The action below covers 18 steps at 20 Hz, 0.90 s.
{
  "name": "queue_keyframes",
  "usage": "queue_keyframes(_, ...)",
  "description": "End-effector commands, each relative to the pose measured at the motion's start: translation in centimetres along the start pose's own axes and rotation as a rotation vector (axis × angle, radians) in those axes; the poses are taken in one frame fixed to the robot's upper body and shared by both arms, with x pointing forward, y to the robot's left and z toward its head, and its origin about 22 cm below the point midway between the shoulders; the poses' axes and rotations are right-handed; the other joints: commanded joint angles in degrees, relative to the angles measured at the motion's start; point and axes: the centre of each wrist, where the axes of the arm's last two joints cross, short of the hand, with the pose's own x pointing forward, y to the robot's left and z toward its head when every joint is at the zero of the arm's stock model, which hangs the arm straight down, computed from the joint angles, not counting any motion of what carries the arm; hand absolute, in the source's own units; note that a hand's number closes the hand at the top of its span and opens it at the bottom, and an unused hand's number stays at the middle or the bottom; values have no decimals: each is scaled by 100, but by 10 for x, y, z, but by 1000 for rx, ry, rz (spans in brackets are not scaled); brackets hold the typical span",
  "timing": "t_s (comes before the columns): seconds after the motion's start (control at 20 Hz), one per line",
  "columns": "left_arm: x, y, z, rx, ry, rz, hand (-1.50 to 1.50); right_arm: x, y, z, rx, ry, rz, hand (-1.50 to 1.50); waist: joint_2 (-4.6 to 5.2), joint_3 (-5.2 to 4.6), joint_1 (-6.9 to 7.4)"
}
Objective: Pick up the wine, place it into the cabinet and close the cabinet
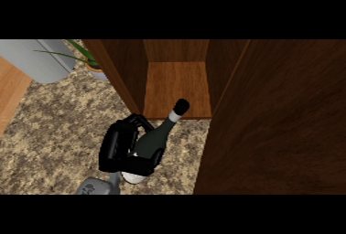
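A dark green wine bottle with a black cap and a pale neck band lies tilted above the speckled counter. Its neck points away from me toward the cabinet, and the cap reaches the front edge of the cabinet's wooden shelf. My left hand is shut on the bottle's body from its left side, with fingers curled round near the shoulder. The bottle's white label shows just below the hand. The cabinet's door stands open at the right as a large dark wood panel. My right hand shows nowhere.
A potted green plant and a grey rounded object stand at the back left. A light wood surface borders the counter on the left. The cabinet's left wall rises just beyond the hand.
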Motion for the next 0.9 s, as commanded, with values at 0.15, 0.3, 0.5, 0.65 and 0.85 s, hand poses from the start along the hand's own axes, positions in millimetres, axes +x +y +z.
queue_keyframes(0.15,-6,5,-36,9,15,-65,150,44,-8,33,21,-49,-88,-150,3,0,-55)
queue_keyframes(0.3,-8,0,-60,10,5,-78,150,35,-6,26,33,-44,-85,-150,18,0,-53)
queue_keyframes(0.5,-20,-11,-57,-31,36,-91,150,40,-6,28,22,-50,-113,-150,17,-4,-70)
queue_keyframes(0.65,-7,-18,-77,-22,51,-101,150,45,-8,33,36,-28,-115,-150,0,-2,-76)
queue_keyframes(0.85,-14,-14,-98,4,50,-100,150,39,-6,38,31,-33,-126,-150,16,0,-195)
